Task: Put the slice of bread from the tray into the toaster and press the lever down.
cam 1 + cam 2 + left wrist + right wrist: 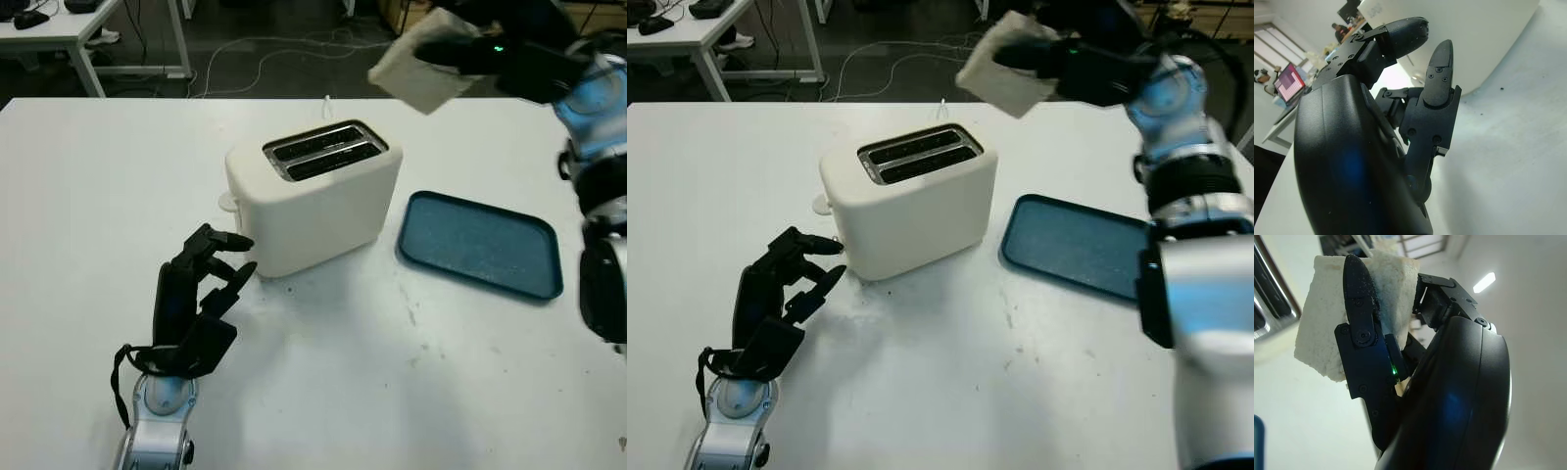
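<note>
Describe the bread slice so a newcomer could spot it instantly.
Start at the cream two-slot toaster in the middle of the white table. Look above and beyond its right end, over the gap between it and the blue tray. The bread slice is the pale square held in the air by the right hand, the one thing off the table.

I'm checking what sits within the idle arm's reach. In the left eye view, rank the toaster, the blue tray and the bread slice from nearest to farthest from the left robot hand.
From the left robot hand, mostly closed, on the table's near left:
1. Toaster, just beside its fingertips.
2. Blue tray, right of the toaster.
3. Bread slice, held aloft by the right robot hand, far right.
</note>
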You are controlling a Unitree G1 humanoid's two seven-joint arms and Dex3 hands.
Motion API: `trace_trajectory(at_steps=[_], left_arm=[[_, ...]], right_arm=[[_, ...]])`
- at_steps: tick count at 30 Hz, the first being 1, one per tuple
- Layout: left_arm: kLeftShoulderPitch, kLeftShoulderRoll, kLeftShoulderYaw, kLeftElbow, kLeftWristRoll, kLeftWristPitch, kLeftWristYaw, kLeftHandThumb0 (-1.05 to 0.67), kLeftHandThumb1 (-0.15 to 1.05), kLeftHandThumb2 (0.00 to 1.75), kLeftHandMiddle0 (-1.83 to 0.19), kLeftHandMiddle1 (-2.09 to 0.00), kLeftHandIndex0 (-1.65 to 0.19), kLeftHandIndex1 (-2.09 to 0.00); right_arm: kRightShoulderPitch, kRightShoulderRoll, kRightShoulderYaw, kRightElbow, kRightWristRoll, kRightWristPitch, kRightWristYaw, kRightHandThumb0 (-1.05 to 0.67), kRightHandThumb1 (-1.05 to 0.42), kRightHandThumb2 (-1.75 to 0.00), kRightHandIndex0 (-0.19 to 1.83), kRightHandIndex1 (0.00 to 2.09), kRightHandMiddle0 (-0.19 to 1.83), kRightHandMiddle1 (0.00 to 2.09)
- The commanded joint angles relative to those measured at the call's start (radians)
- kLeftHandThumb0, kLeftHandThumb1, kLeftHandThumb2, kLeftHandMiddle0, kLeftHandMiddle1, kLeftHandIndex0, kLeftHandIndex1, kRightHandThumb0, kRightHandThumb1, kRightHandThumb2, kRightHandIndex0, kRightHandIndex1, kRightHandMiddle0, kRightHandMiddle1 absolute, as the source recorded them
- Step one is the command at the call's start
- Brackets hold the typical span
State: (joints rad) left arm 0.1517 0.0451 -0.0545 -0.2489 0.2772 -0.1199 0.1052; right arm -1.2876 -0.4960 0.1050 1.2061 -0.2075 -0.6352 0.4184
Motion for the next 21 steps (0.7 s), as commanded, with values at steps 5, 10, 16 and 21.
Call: trace_trajectory(at_steps=[5, 10, 16, 21], left_arm=[[0.004, -0.005, -0.003, -0.003, 0.006, -0.002, 0.01, -0.22, 0.92, 0.23, -0.58, -1.56, -0.5, -1.15], [0.003, -0.003, -0.002, 0.001, 0.004, -0.006, 0.01, -0.23, 0.92, 0.23, -0.59, -1.56, -0.5, -1.15], [0.003, -0.002, -0.002, 0.004, 0.002, -0.011, 0.009, -0.22, 0.92, 0.23, -0.59, -1.56, -0.5, -1.15], [0.001, -0.004, -0.003, 0.006, -0.007, -0.007, 0.006, -0.23, 0.92, 0.23, -0.59, -1.57, -0.5, -1.15]], right_arm=[[-0.076, 0.07, 0.016, -0.002, -0.022, 0.054, 0.037, -0.57, -0.92, -0.2, 1.06, 1.75, 0.87, 1.75], [-0.083, 0.097, 0.062, 0.0, -0.083, 0.039, -0.002, -0.59, -0.92, -0.22, 1.05, 1.75, 0.85, 1.75], [-0.081, 0.124, 0.086, 0.014, -0.108, 0.052, -0.003, -0.63, -0.92, -0.23, 1.1, 1.75, 0.89, 1.75], [-0.07, 0.133, 0.096, 0.014, -0.122, 0.058, 0.015, -0.64, -0.92, -0.23, 1.1, 1.75, 0.87, 1.75]])
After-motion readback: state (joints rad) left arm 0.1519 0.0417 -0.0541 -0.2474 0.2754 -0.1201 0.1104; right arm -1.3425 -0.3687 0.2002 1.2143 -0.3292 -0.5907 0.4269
